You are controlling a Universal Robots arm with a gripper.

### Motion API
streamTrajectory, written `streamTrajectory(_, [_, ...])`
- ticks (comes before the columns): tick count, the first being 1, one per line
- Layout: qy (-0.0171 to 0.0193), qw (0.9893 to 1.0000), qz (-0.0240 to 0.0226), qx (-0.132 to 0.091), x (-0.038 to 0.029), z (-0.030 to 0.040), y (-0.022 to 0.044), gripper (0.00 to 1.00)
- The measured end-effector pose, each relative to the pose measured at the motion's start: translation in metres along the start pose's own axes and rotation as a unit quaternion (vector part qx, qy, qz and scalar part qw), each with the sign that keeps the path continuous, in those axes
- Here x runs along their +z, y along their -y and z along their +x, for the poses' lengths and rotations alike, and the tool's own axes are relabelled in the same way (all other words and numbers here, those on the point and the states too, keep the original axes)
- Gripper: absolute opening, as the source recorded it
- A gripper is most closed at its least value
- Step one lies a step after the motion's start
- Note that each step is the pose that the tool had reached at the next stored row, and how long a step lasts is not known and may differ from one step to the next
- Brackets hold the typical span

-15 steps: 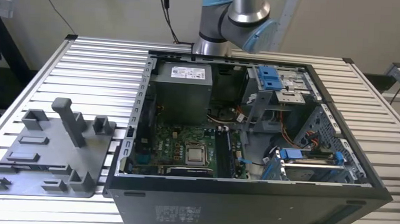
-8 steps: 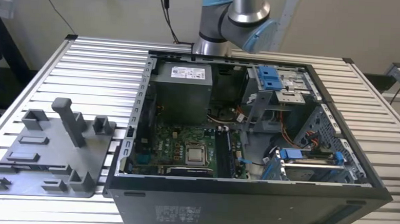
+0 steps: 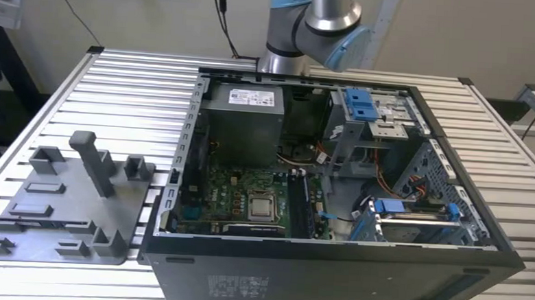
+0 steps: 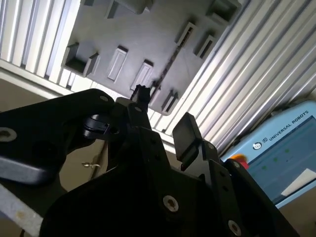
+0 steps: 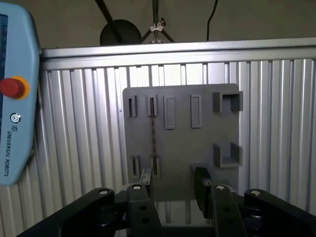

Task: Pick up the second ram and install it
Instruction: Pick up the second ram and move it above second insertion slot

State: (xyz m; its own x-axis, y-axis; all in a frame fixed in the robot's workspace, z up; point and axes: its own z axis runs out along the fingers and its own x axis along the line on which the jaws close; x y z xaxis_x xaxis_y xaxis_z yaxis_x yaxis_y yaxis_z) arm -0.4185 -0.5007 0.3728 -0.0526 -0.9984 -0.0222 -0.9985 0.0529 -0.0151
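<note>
My black two-fingered gripper (image 5: 173, 180) hangs partly open, holding nothing. The open black computer case (image 3: 335, 263) stands beside the light-grey slotted holder plate (image 5: 180, 143), where the thin dark memory stick (image 5: 152, 136) sits on edge between its slots, well clear of the gripper. As I read it, neither pickup nor installation is done.

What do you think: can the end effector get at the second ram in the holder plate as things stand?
Probably yes: the open end effector hangs above the holder plate, with nothing lying over the second ram.
</note>
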Motion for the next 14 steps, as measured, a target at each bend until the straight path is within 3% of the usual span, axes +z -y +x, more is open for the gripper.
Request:
streamTrajectory(3, [0.0001,0.9999,0.0007,-0.011,0.0045,0.0001,-0.0001,0.48])
streamTrajectory(14, [0.0003,0.9998,-0.0003,-0.019,0.0220,0.0030,-0.0003,0.48])
